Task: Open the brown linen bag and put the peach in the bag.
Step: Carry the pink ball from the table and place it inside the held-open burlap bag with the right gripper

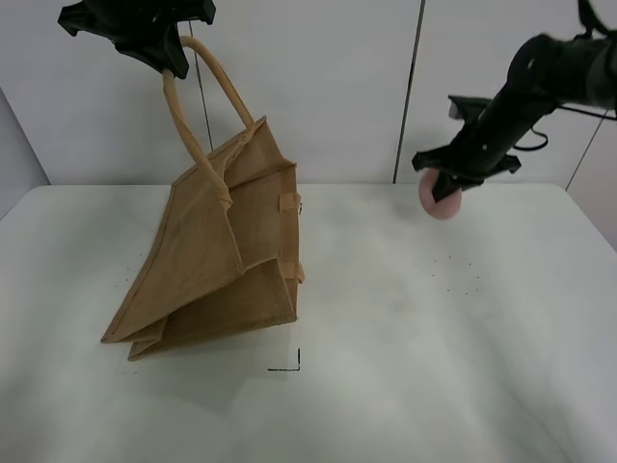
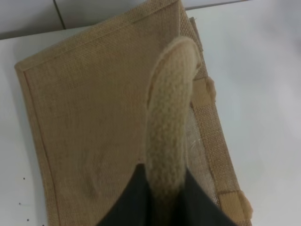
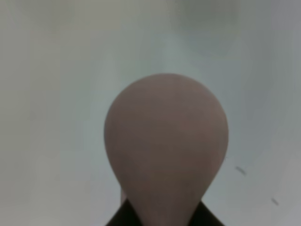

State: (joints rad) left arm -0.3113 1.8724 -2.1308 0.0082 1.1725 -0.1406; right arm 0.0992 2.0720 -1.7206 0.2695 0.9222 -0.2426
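Up at the left of the exterior high view, left claw (image 1: 175,64) clamped on one beige loop handle (image 1: 198,108) of the brown linen bag (image 1: 217,260), high above the worktop (image 1: 434,386). Bag hung from that handle and tilted, lower left corner down on the worktop, upper end raised toward the claw, creased across the lower side panel. Hard to tell from here how far apart the mouth is. In the left wrist view, dark fingers (image 2: 136,202) closed either side of the padded handle (image 2: 169,117), coarse woven side of the bag (image 2: 94,122) spread beneath, two beige strap tabs (image 2: 204,92) sewn along one edge. Over at the right, right claw (image 1: 445,181) clamped on the peach (image 1: 442,200), held in the air above the worktop, well apart from the bag and level with its upper half. In the right wrist view, peach (image 3: 167,146) dusty pink and filling the middle, dark fingertips (image 3: 123,217) just showing either side of its lower end, pale worktop blurred behind. On the worktop near the bag's lower right corner, a small black corner mark (image 1: 289,365); farther right, below the peach, a scatter of dark specks (image 1: 458,275). Behind everything, a white panelled wall (image 1: 328,87).
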